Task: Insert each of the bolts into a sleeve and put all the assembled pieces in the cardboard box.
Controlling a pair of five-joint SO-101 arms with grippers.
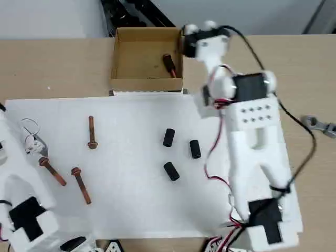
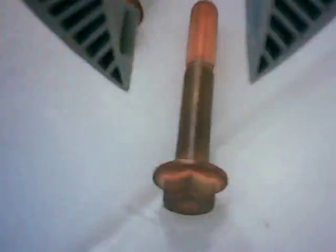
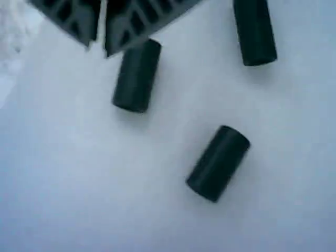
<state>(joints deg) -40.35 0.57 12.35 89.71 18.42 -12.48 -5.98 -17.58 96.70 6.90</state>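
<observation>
Two white robot arms work at a tan table (image 1: pixel 52 58) covered by a white sheet (image 1: pixel 131 210).

Closest to the arms' bases, the left hand (image 2: pixel 189 83) hangs low over the sheet. Its fingers (image 2: pixel 105 47) are spread wide on either side of the leftmost bolt (image 2: pixel 197 131). This copper-coloured bolt lies flat with its flanged head toward the wrist camera. The fingers do not touch it, and the straddle looks like a line-up for closing across the shank. A second bolt (image 1: pixel 80 185) lies just beside it, and a third bolt (image 1: pixel 92 132) sits a little farther off. Both are loose on the sheet.

Toward the middle, three black sleeves lie on their sides, near each other but not touching: a near sleeve (image 1: pixel 171 171), a right sleeve (image 1: pixel 195 148) and a far sleeve (image 1: pixel 168 137). The right hand (image 3: pixel 102 44) is raised above them, its fingers (image 3: pixel 131 21) almost pressed together and holding nothing.

Farthest away, at the sheet's far edge, stands the open cardboard box (image 1: pixel 147 84). One assembled piece (image 1: pixel 169 64), a bolt inside a sleeve, lies on the right part of its floor. By that count, one pair is done and three bolts and three sleeves remain to be joined.
</observation>
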